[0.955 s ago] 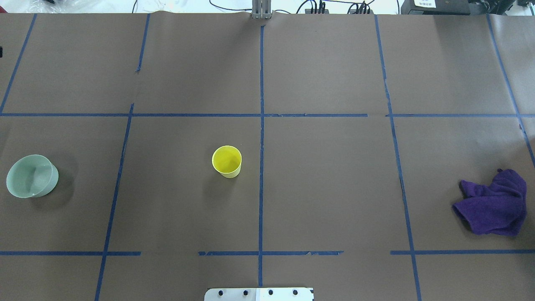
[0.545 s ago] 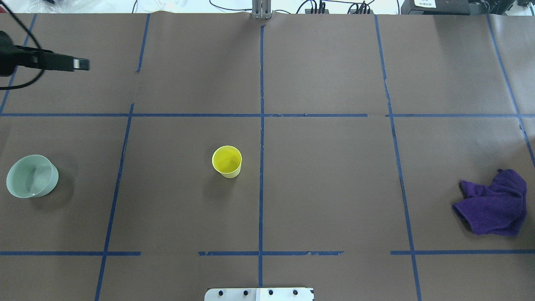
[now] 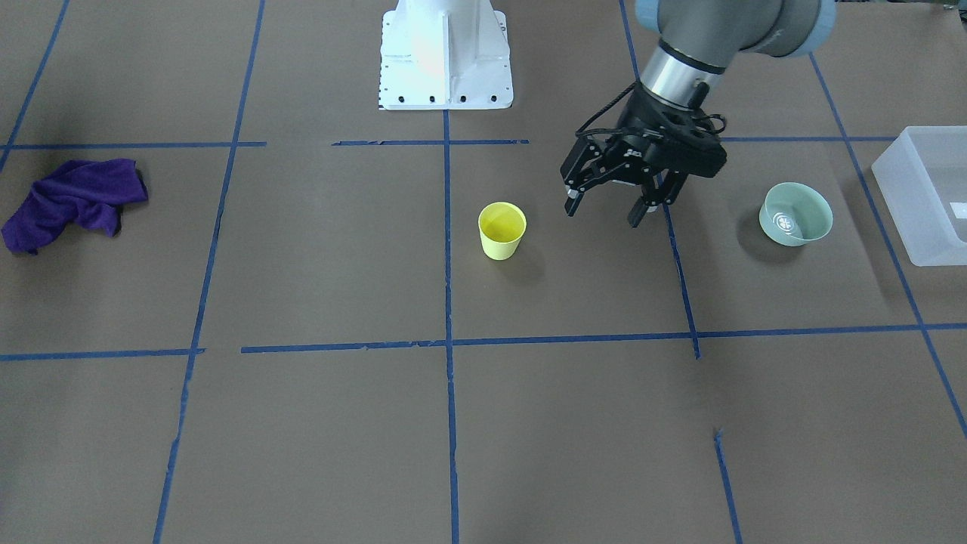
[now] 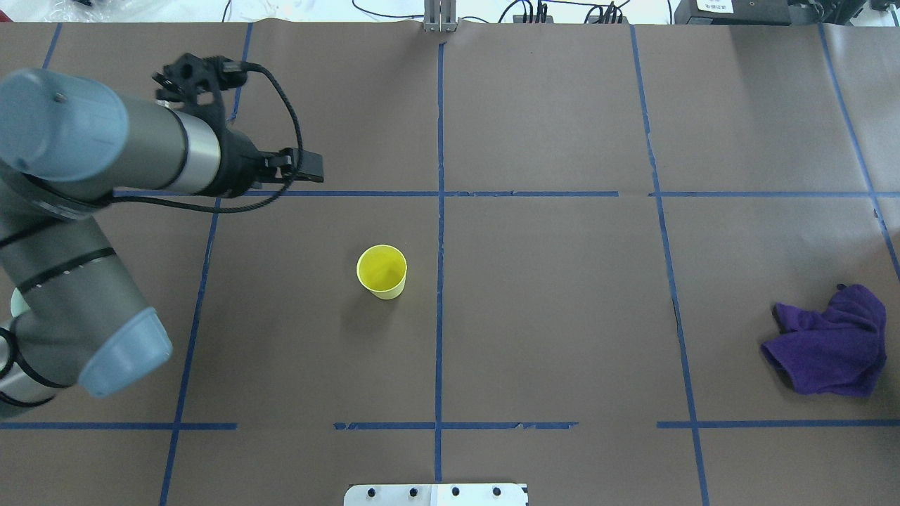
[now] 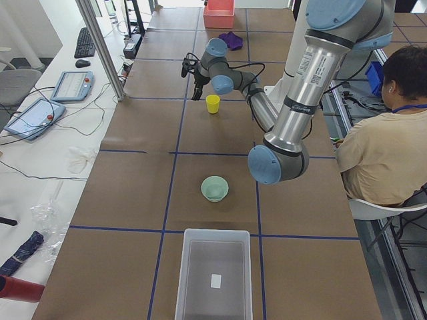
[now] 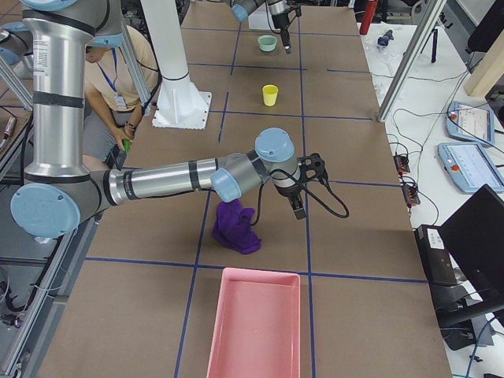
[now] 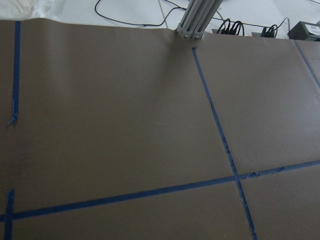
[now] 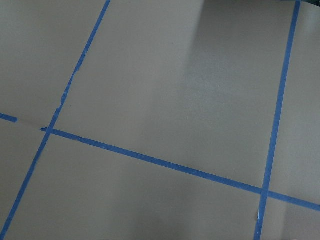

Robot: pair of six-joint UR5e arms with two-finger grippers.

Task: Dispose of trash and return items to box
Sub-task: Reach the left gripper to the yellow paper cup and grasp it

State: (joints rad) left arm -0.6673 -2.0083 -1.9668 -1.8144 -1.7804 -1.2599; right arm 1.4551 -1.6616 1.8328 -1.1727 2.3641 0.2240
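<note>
The yellow cup [image 3: 502, 229] stands upright near the table's middle, and it also shows in the overhead view [image 4: 382, 270]. The mint-green bowl [image 3: 795, 215] sits upright on my left side; my left arm hides it in the overhead view. The frosted-white box [image 3: 895, 208] stands beyond the bowl at the table's left end [image 5: 181, 280]. My left gripper [image 3: 604, 214] is open and empty, raised above the table between cup and bowl, touching neither [image 4: 304, 167]. My right gripper [image 6: 298, 206] shows only in the exterior right view, beside the purple cloth; I cannot tell whether it is open or shut.
A crumpled purple cloth [image 4: 830, 344] lies on my right side of the table [image 3: 72, 200]. A pink bin [image 6: 253, 323] stands at the table's right end. A seated person [image 5: 387, 147] is beside the robot's base. Blue tape lines grid the brown table cover.
My left arm has swung in from the left of the overhead view; its gripper moved rightward and nearer the cup. The arm now covers the bowl. Cup and cloth have not moved.
</note>
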